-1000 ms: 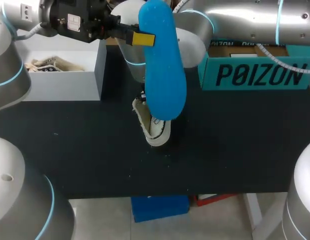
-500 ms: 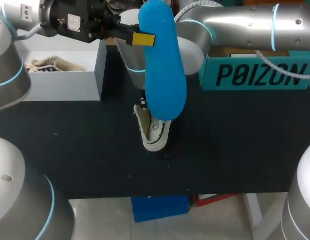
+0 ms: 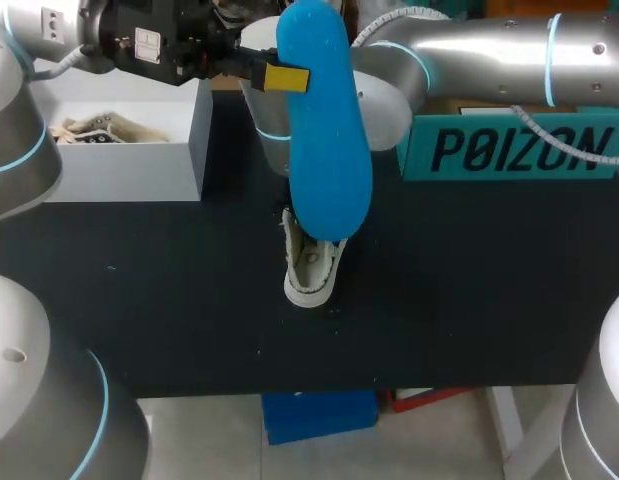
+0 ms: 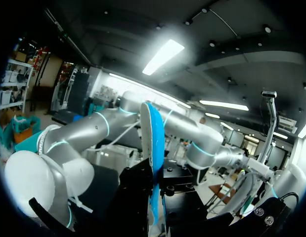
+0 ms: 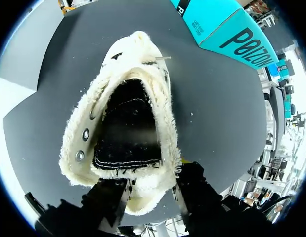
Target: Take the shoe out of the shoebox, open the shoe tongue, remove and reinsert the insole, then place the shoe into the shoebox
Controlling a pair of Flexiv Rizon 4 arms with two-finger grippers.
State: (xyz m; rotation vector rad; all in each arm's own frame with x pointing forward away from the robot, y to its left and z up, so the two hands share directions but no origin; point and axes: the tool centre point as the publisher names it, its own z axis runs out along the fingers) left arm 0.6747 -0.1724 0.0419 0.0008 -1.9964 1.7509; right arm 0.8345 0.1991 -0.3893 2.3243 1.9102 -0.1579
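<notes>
L end effector point(image 3: 274, 76) clamped on insole point(image 3: 324, 130), over shoe point(image 3: 311, 270) (R end effector point(image 5: 152, 193) clamps its far end), long axes near-far.

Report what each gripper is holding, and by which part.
Left gripper: the blue insole, pinched near its upper end. Right gripper: the white shoe, gripped at its heel end.

table point(image 3: 169, 300): black | shoe point(image 3: 311, 270) middle | teal shoebox point(image 3: 509, 150) rear right | grey box point(image 3: 129, 165) rear left
</notes>
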